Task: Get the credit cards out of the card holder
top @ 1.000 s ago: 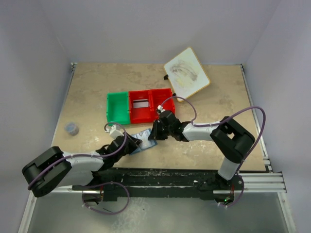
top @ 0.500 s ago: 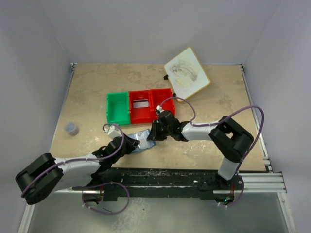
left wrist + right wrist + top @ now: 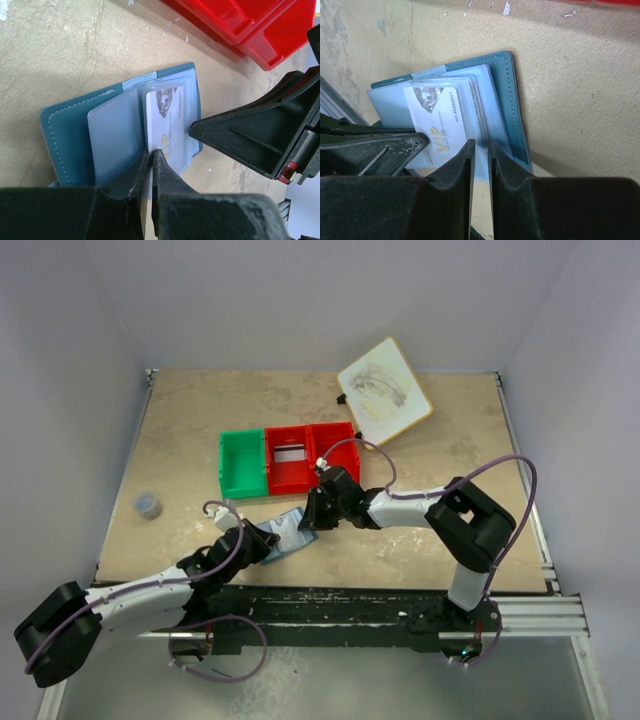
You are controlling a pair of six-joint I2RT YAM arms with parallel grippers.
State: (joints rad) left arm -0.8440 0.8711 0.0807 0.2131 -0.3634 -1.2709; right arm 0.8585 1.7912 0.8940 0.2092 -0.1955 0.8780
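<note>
Though left gripper [image 3: 151, 152] clamps the white card [image 3: 165, 120], it sits unextracted in the card holder [image 3: 65, 130]; right gripper [image 3: 481, 145] nearly closed, grip unclear.

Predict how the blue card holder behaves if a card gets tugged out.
The card holder looks thin and soft, lying open: probably light, likely to slide or lift with the tug unless pinned. Its clear sleeves look floppy and may drag along with the white card.

Blue card holder [image 3: 292, 528] lies open, flat, centre-low in top view. White VIP card [image 3: 437, 112] w/ gold print sits at its clear sleeves.
</note>
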